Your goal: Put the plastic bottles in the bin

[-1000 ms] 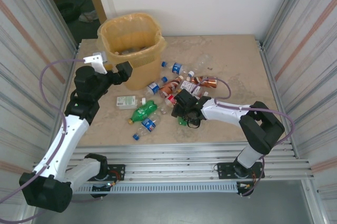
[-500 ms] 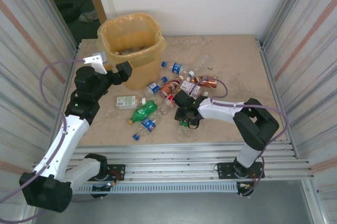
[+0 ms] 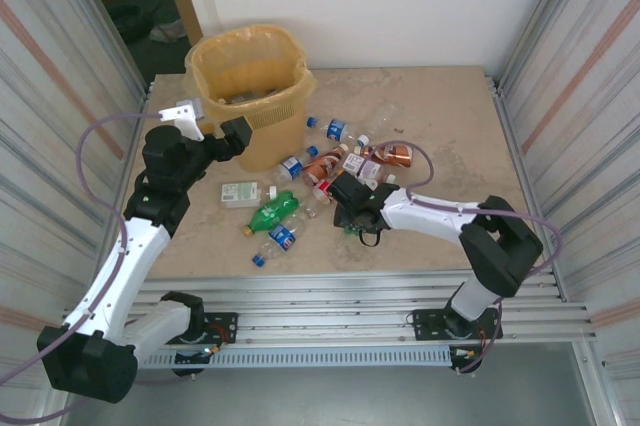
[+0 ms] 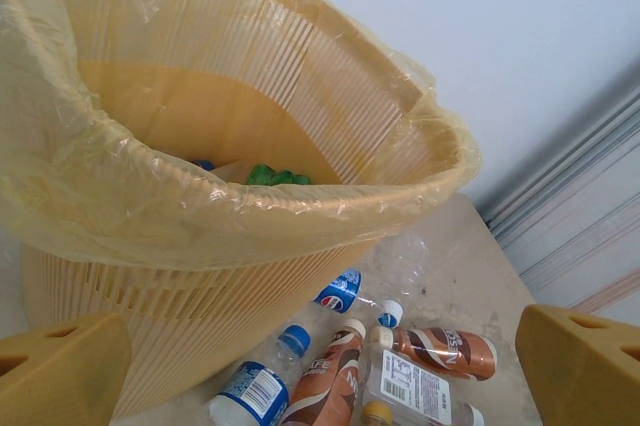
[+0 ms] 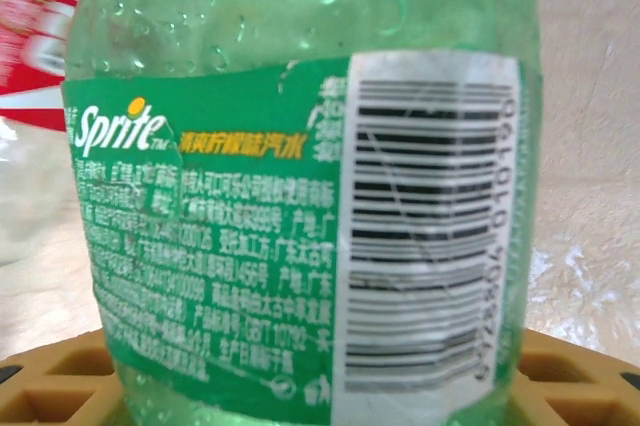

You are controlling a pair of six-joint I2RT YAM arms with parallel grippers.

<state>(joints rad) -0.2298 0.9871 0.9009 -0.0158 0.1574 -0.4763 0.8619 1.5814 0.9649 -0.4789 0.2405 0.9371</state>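
The yellow-orange bin [image 3: 250, 86] with its bag liner stands at the back left, and something green [image 4: 275, 175] lies inside it. My left gripper [image 3: 236, 135] hangs open just in front of the bin wall [image 4: 200, 276]. Plastic bottles lie scattered to the bin's right: a green one [image 3: 273, 212], clear blue-labelled ones [image 3: 280, 238] [image 4: 250, 391], and brown ones [image 3: 390, 155] [image 4: 440, 351]. My right gripper [image 3: 350, 208] is low over the pile. It is shut on a green Sprite bottle [image 5: 300, 196], whose label sits close against the yellow fingers [image 5: 575, 376].
A flat white-labelled bottle [image 3: 240, 193] lies between the left arm and the pile. Corrugated metal walls close in both sides of the table [image 3: 450, 116], and rails run along its near edge. Bare tabletop stretches to the back right.
My right gripper has closed on the green Sprite bottle and shifted slightly at the pile's edge. The left arm has stayed still by the bin.
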